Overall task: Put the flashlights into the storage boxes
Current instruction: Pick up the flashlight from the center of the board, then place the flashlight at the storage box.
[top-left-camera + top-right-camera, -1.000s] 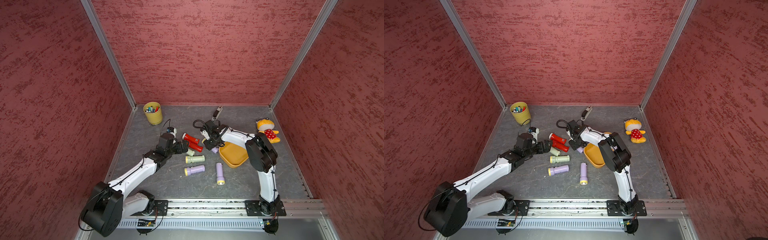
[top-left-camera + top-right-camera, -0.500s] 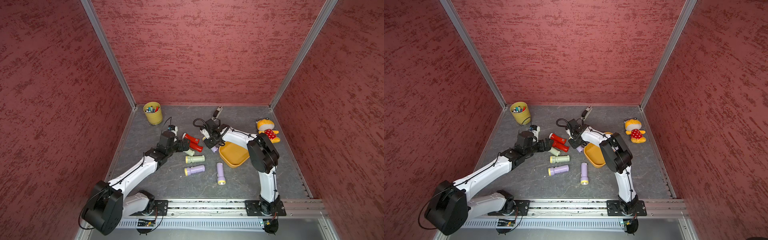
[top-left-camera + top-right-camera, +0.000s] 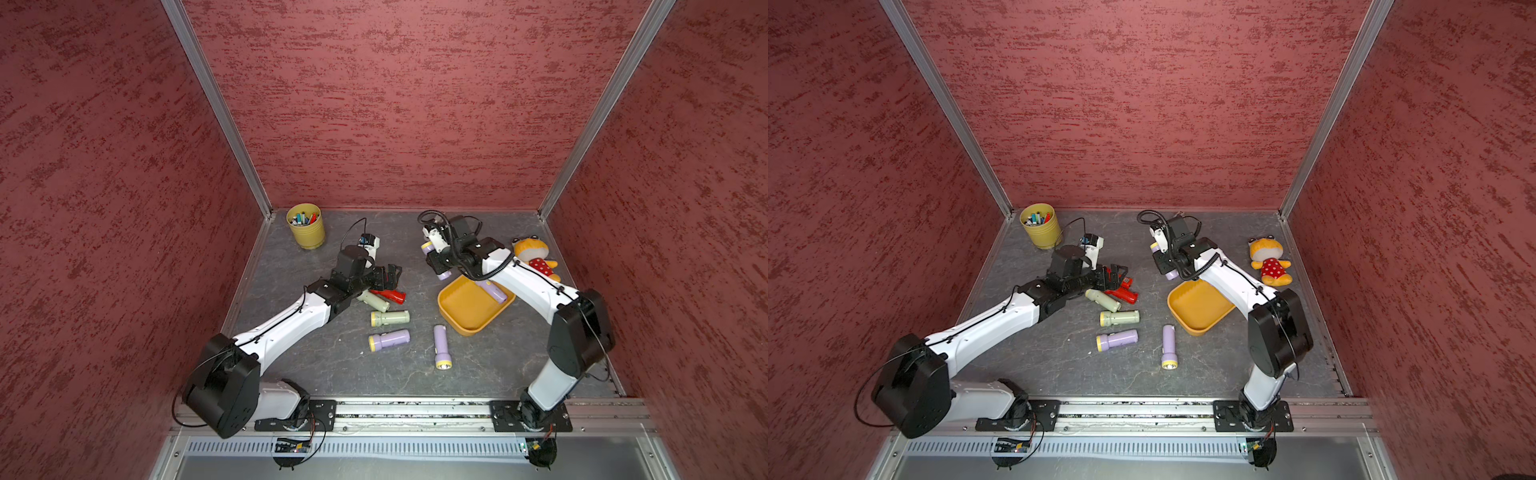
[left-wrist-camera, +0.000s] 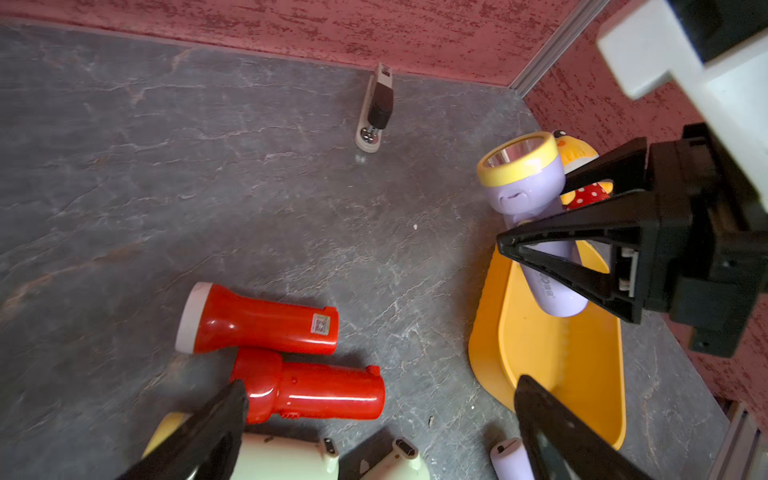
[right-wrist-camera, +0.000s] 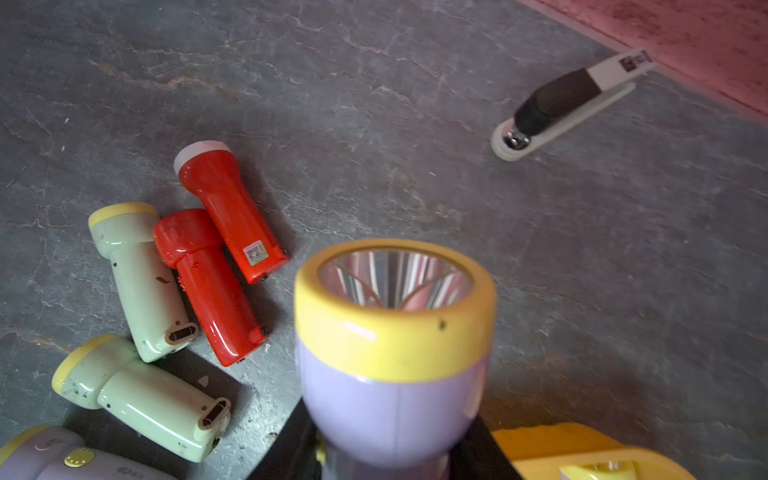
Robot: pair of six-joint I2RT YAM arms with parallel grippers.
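Observation:
My right gripper (image 3: 440, 266) is shut on a lilac flashlight (image 5: 395, 345) with a yellow head, held clear of the floor above the far corner of the orange-yellow storage box (image 3: 465, 309). Another lilac flashlight (image 3: 494, 291) lies inside that box. My left gripper (image 4: 380, 386) stands open well above two red flashlights (image 4: 257, 320) (image 4: 311, 390) lying side by side. Two pale green flashlights (image 3: 376, 302) (image 3: 390, 318) and two lilac ones (image 3: 389, 340) (image 3: 440, 346) lie on the grey floor between the arms.
A yellow ribbed cup of pens (image 3: 306, 226) stands at the back left. A plush toy (image 3: 534, 257) lies at the back right beside the right arm. A grey-and-white stapler (image 4: 375, 112) rests near the back wall. Red walls close three sides.
My right gripper has closed on the lilac flashlight and lifted it off the floor. My left gripper has moved right, over the red flashlights, still open.

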